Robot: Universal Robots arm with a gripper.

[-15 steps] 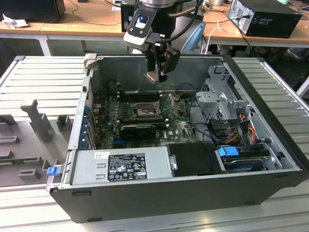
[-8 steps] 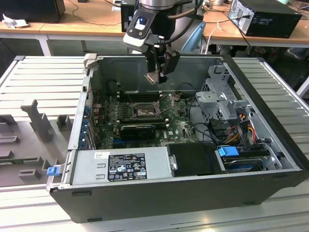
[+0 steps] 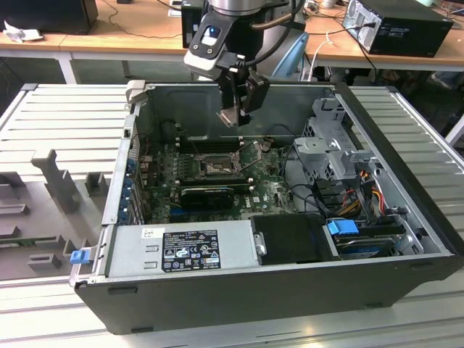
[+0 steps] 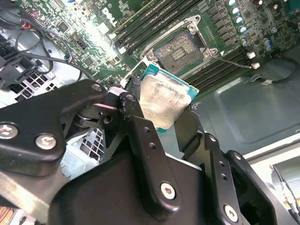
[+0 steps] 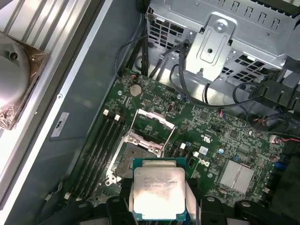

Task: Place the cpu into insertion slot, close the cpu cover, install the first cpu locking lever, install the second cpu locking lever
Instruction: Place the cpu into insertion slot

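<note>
My tool [image 3: 232,114] clamps the cpu [image 5: 158,191] above the open insertion slot [image 5: 135,158]; placing it, I judge, needs square alignment.

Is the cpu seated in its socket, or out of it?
Out. The pincer holds the cpu by its edges above the motherboard, and the socket lies bare.

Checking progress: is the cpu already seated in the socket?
No, in the second wrist view the gripper holds the cpu clear of the board, and the socket lies bare.
</note>
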